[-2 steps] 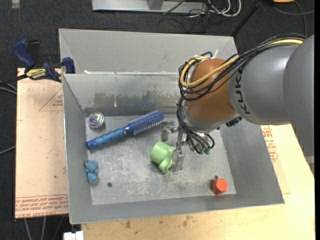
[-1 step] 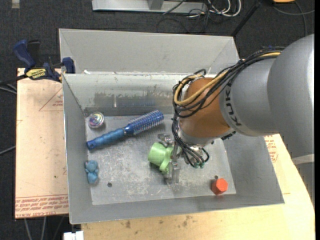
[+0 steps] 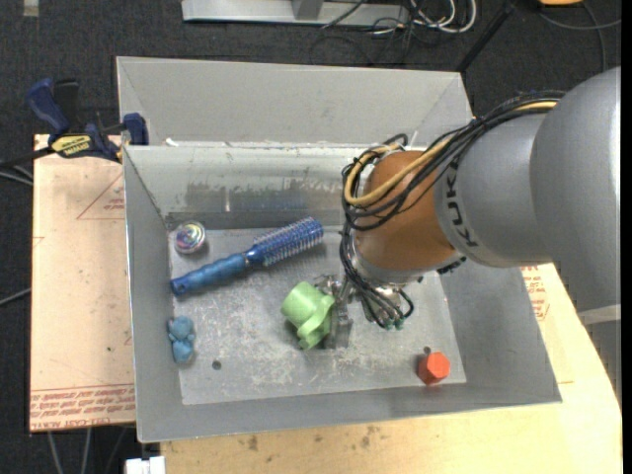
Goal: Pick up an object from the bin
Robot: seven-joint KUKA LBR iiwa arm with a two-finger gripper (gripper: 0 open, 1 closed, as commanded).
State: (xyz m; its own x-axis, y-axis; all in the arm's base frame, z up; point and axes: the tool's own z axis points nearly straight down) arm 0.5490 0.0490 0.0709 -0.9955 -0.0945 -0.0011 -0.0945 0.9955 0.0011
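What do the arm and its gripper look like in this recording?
The arm is a thick, rounded silver-grey link with dark lettering that begins KU near its wrist end. An orange-brown cover wraps the wrist, and black and yellow cables loop over it. Below sits a small dark metal gripper, with thin dark and green wires bunched beside it.

tool [image 3: 339, 316] down against a green lump [image 3: 306, 309] mid-bin [image 3: 257, 368].

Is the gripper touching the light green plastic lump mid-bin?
Cannot tell. In the camera view the gripper sits against the light green plastic lump at its right edge; neither gap nor contact shows plainly.
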